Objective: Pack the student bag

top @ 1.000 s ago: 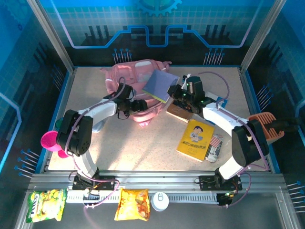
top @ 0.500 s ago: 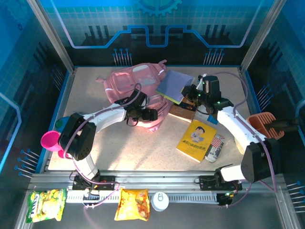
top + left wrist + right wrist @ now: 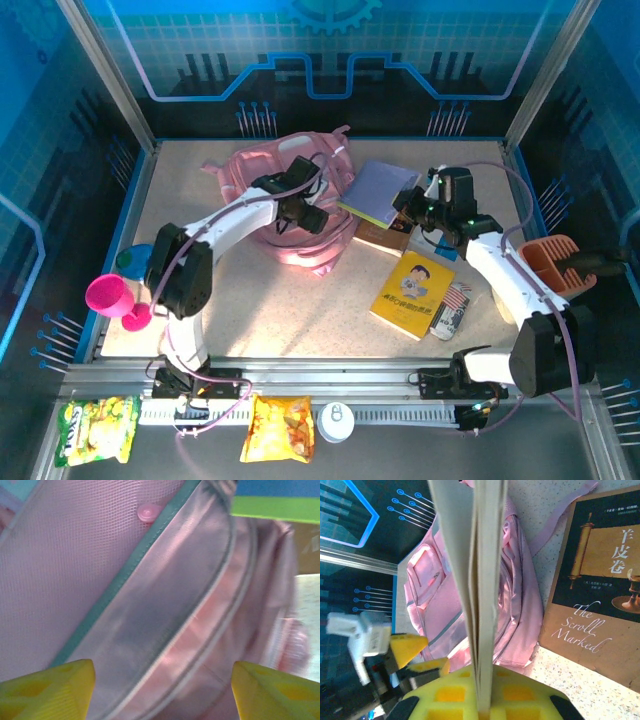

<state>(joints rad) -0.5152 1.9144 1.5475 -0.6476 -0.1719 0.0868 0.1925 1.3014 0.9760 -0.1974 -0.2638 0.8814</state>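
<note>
The left gripper stands released. In its wrist view the two yellow fingertips sit wide apart with nothing pinched between them, low over the bag and close to a mesh panel with a teal trim and a small pink snap. The right gripper is clenched on a notebook — the pages run edge-on up from between its pads. From above, the notebook shows a purple cover tilted in the air just right of the bag, over a brown book. The bag lies crumpled at the far middle of the table — the left arm reaches across it. A yellow book lies nearer, well apart from the bag.
</note>
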